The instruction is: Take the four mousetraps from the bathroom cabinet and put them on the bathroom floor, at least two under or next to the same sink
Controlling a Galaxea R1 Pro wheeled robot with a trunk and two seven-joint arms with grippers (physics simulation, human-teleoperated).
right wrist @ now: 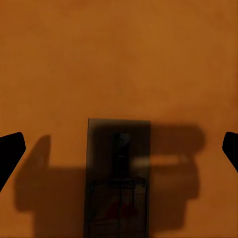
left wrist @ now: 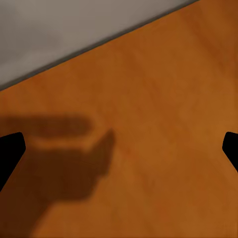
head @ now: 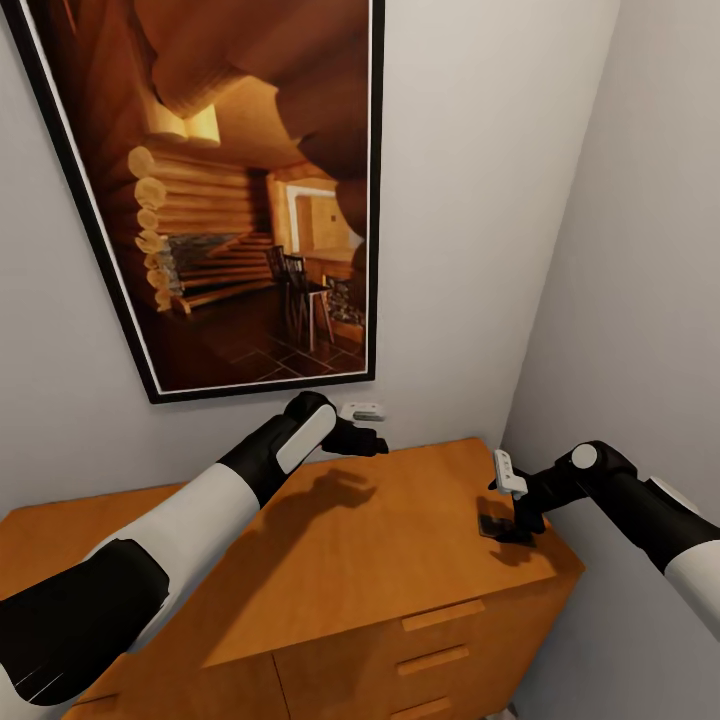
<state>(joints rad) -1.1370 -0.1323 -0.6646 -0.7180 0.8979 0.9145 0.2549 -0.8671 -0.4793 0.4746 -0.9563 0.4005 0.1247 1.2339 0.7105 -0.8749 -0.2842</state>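
Observation:
The orange-brown wooden cabinet stands against the wall, with bar-handled drawers on its front. One dark mousetrap lies flat on the cabinet top near its right end. In the right wrist view the mousetrap is a dark slab with wire parts, lying in shadow. My right gripper hangs just above it, open, with its fingers spread wide on either side and apart from the trap. My left gripper hovers open over bare cabinet top near the back wall, holding nothing.
A large black-framed picture of a log-cabin room hangs on the wall above the cabinet. A small white fitting sits on the wrist of my left arm. A side wall closes in at the cabinet's right end.

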